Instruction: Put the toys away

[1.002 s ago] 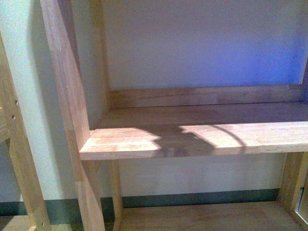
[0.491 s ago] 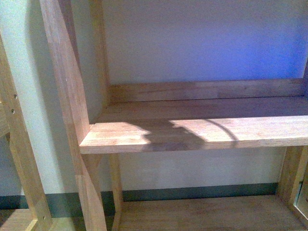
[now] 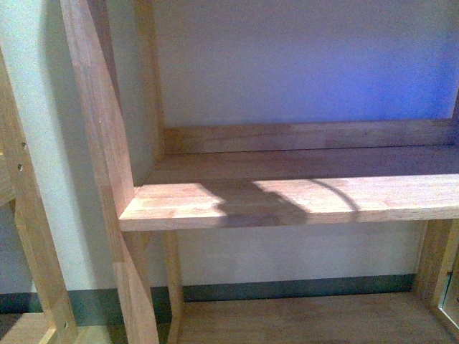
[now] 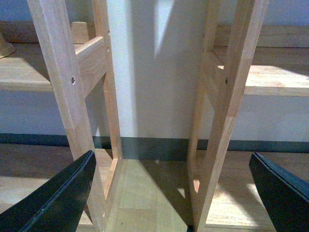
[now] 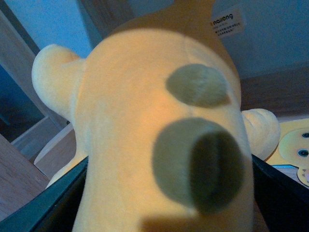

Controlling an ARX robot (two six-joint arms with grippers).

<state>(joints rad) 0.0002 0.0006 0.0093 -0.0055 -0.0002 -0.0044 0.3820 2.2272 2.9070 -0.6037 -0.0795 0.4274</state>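
One plush toy between the open fingers of my right gripper

My right gripper (image 5: 164, 203) is open wide around the orange-yellow plush toy (image 5: 154, 130), its dark fingers (image 5: 53, 203) on both sides of the soft body. A white tag (image 5: 227, 21) sticks up behind the toy. My left gripper (image 4: 169, 193) hangs spread wide with nothing between its fingers, facing two wooden uprights (image 4: 63, 96). Ahead, the wooden shelf (image 3: 287, 201) shows a curved shadow (image 3: 251, 204) on its front board.

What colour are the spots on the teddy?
Dull grey-green spots on the orange-yellow plush toy, seen best in the right wrist view.
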